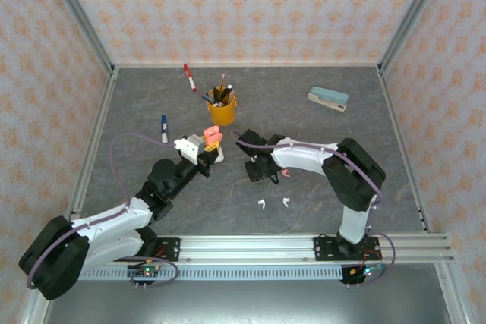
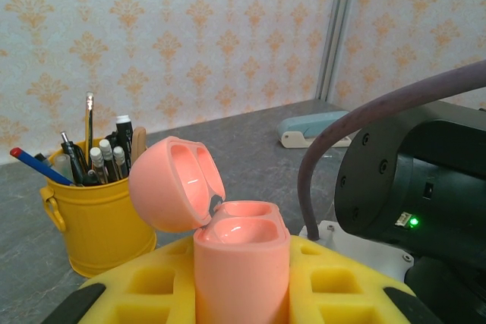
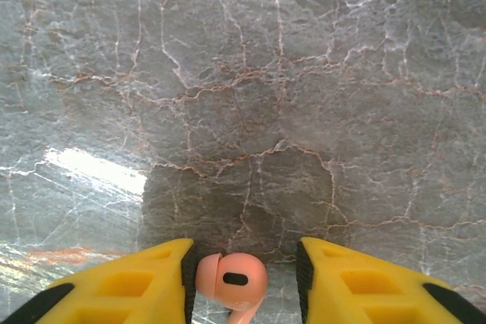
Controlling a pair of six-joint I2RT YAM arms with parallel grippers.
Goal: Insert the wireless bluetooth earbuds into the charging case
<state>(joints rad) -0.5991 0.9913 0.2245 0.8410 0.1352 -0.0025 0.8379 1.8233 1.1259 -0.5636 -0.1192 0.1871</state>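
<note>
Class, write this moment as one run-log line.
left end effector: shut on open case | right end effector: open, astride pink earbud on table

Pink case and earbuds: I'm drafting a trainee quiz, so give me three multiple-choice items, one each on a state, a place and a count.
1. The pink case has its lid: A open; B shut; C detached.
2. The pink earbud is: A in the case; B between the right claw's fingers; C on the lid.
3. White earbuds on the table: A one; B two; C four.
Key: A, lid hinged back, wells showing; B, claw tips flank it; B, two lie side by side.
</note>
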